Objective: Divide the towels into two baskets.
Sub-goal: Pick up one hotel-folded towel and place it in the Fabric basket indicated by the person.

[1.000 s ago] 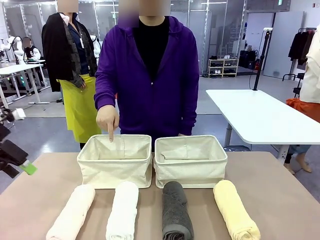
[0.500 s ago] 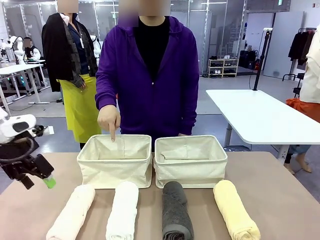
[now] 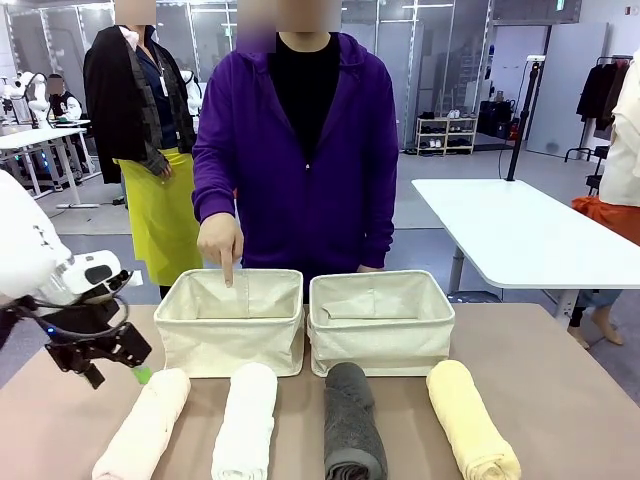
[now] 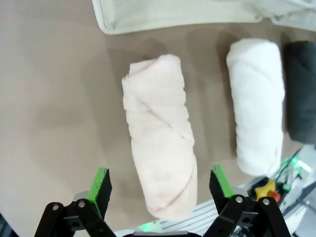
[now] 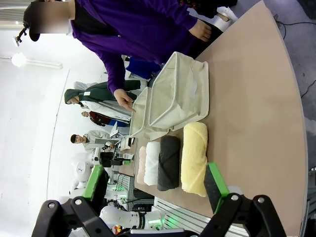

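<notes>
- Four rolled towels in a row on the table (image 3: 560,385), on the robot's side of the left basket (image 3: 230,338): peach-cream towel (image 3: 145,430) off its left front corner, white towel (image 3: 245,420) straight in front, dark grey towel (image 3: 352,420) and pale yellow towel (image 3: 470,418) farther right.
- Right basket (image 3: 380,340) just beside the left basket.
- Left gripper (image 3: 118,376) on the robot's side of the left basket, well above the peach-cream towel's nearer part; jaws spread wide, holding nothing.
- Right gripper (image 5: 154,180) well back from the left basket, jaws wide apart, empty.
- Person's hand (image 3: 220,245) over the left basket's far rim, index finger pointing down into it.
</notes>
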Tool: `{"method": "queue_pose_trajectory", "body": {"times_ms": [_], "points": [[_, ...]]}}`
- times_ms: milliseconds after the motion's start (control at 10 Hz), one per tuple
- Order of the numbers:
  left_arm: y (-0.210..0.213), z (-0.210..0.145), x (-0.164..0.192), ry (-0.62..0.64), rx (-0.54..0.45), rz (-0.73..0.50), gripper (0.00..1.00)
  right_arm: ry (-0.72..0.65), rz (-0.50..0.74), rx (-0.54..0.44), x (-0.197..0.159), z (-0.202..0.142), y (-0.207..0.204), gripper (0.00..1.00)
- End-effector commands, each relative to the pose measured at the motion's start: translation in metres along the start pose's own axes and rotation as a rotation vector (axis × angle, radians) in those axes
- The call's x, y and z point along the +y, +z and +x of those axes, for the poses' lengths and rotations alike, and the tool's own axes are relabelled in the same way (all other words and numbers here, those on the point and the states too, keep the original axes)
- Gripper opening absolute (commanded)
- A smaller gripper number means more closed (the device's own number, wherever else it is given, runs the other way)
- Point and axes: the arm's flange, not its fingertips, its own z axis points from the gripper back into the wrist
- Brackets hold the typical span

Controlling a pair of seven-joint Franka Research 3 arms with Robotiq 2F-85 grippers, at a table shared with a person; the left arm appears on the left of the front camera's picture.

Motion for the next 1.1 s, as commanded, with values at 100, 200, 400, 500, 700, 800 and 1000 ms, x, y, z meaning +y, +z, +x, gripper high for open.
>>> {"method": "queue_pose_trajectory", "body": {"times_ms": [100,200,400,500,700,800,1000], "points": [[-0.039,-0.021,-0.006,0.113,-0.063,0.087,1.0,0.002,0.011,-0.008,0.004,-0.001,0.002,1.0],[-0.048,-0.021,-0.006,0.134,-0.075,0.103,1.0,0.002,0.011,-0.008,0.004,-0.001,0.002,1.0],[-0.064,-0.024,-0.003,0.201,-0.076,0.103,1.0,0.002,0.011,-0.008,0.004,-0.001,0.002,1.0],[-0.07,-0.027,-0.002,0.218,-0.065,0.118,1.0,0.002,0.011,-0.008,0.004,-0.001,0.002,1.0],[-0.076,-0.033,-0.001,0.21,-0.043,0.121,1.0,0.002,0.011,-0.008,0.004,-0.001,0.002,1.0],[-0.081,-0.038,-0.003,0.207,-0.011,0.1,1.0,0.002,0.011,-0.008,0.004,-0.001,0.002,1.0],[-0.088,-0.049,-0.013,0.161,0.065,0.053,1.0,0.002,0.011,-0.008,0.004,-0.001,0.002,1.0]]}}
